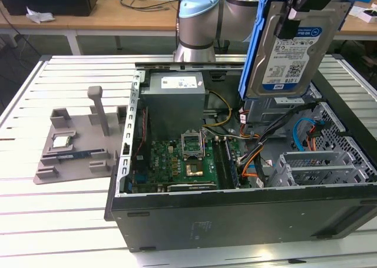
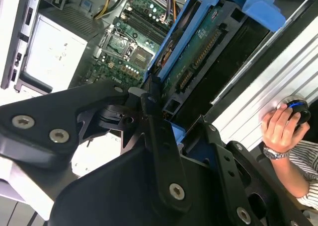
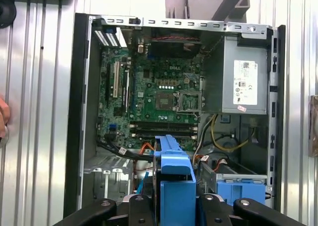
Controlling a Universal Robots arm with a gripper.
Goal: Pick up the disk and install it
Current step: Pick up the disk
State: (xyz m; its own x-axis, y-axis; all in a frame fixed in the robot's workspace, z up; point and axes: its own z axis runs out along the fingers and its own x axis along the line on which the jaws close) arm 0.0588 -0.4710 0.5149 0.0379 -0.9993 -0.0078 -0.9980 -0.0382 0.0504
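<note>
Hanging well clear above the open computer case (image 1: 235, 227), the disk (image 1: 288, 50) is up in the air in the exterior view. It stands on edge, blue-and-white label facing the camera, blue carrier frame running down the exterior view's left side. The hand (image 1: 293, 17) is clamped onto it from the top, black fingers coming down over the upper edge. In the first wrist view the disk (image 3: 175, 186) is edge-on, blue frame dead centre, and the hand (image 3: 174, 208) grips it from both sides. Just where the pads meet the frame is hidden, so I'd say on its flanks, no firmer than that. Below, the case lies open on the slatted worktop (image 1: 59, 221): green motherboard (image 3: 159, 92) in the middle, grey power supply box (image 3: 243, 82) in one corner, a blue bracket (image 3: 241, 190) on the metal cage. The second wrist view looks along the hand's black linkages (image 2: 164, 121) at the disk's circuit-board side (image 2: 198, 52). Past the case edge, a person's fingers (image 2: 278, 124) rest on a small round device (image 2: 297, 107). At the exterior view's left a grey fixture (image 1: 76, 153) sits on the worktop, apart from the case.
</note>
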